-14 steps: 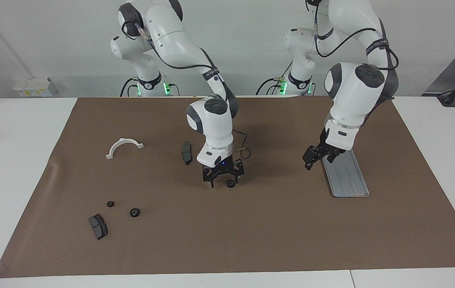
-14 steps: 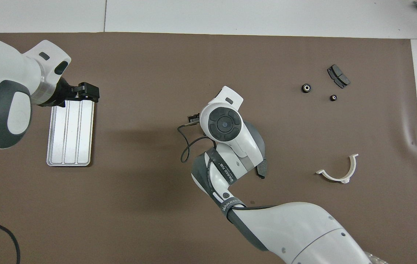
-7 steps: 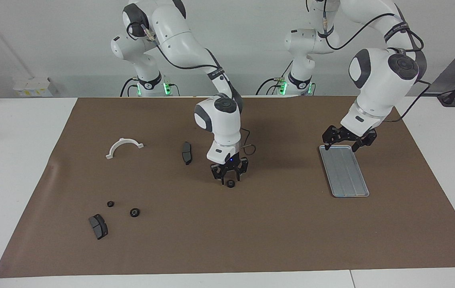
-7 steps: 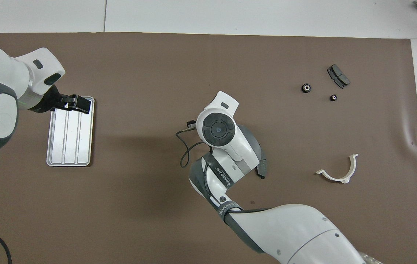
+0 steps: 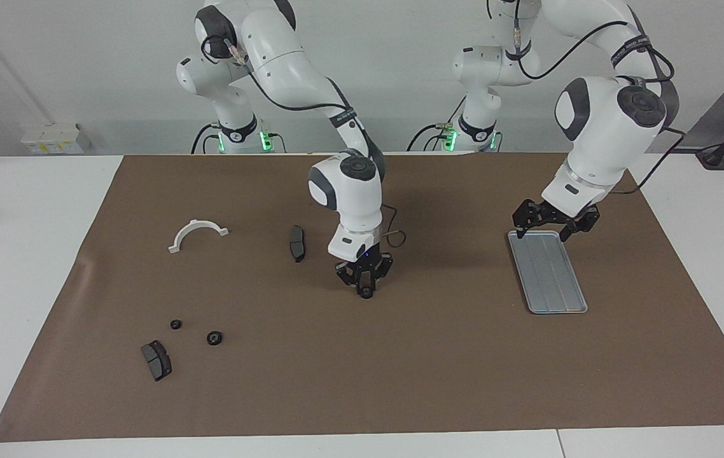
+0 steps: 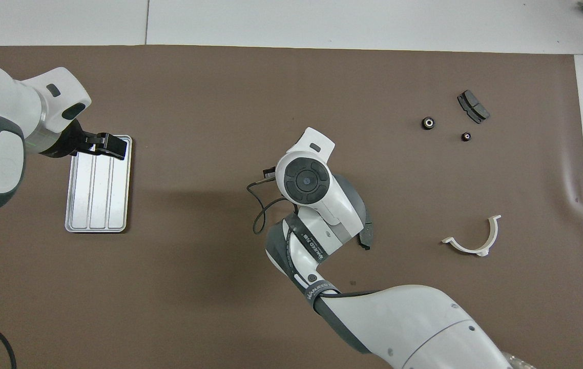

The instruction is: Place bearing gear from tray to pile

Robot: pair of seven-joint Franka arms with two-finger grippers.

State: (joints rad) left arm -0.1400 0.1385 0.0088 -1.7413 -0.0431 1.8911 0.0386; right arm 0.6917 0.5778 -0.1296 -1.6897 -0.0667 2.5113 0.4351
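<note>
Down, right gripper (image 5: pixel 367 289) pinches gear (image 5: pixel 367 293) mid-mat (image 5: pixel 400 381).

Silver-grey grooved tray (image 5: pixel 549 273) on a plain brown mat (image 5: pixel 400 375). Black gears (image 5: pixel 214 338); a white curved bracket (image 5: pixel 197 233) at the gears' twelve o'clock in the facing view.

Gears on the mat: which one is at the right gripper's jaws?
The lone gear mid-mat, under the right gripper; the pile's two gears lie apart by a brake pad.

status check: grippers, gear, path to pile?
Right gripper shut on gear mid-mat. Left gripper open over tray. Path to pile unobstructed.
</note>
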